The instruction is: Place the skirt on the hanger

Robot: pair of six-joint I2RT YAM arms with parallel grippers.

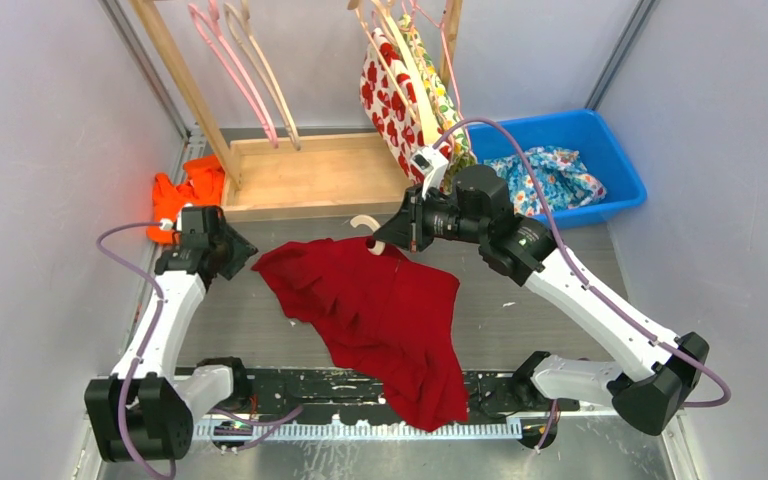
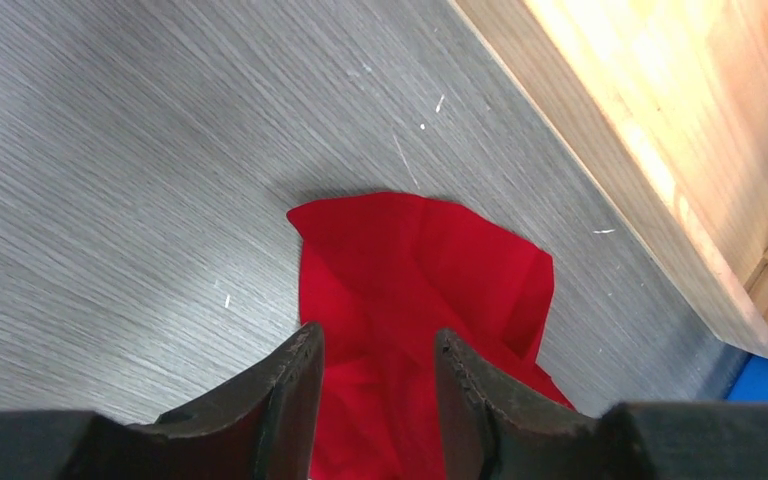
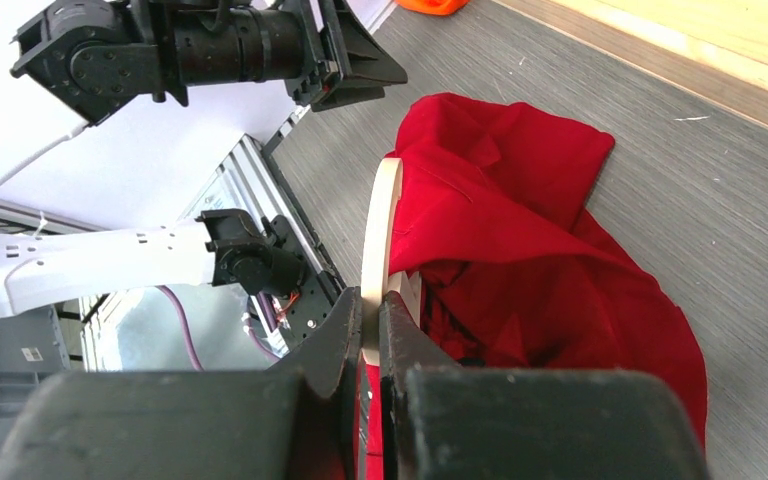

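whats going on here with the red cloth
Two robot arms are getting a red skirt onto a wooden hanger. The right gripper is clamped on the hanger, which sits partly under the skirt's far edge. The left gripper stands open over the skirt's left corner. Most of the skirt lies on the table.

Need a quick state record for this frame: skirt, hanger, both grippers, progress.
skirt: red, crumpled, lying on the table
hanger: wooden, at the skirt's top edge, mostly hidden by fabric
left gripper: open, over the skirt's left corner
right gripper: shut on the hanger
progress: how far the hanger sits inside the skirt cannot be told
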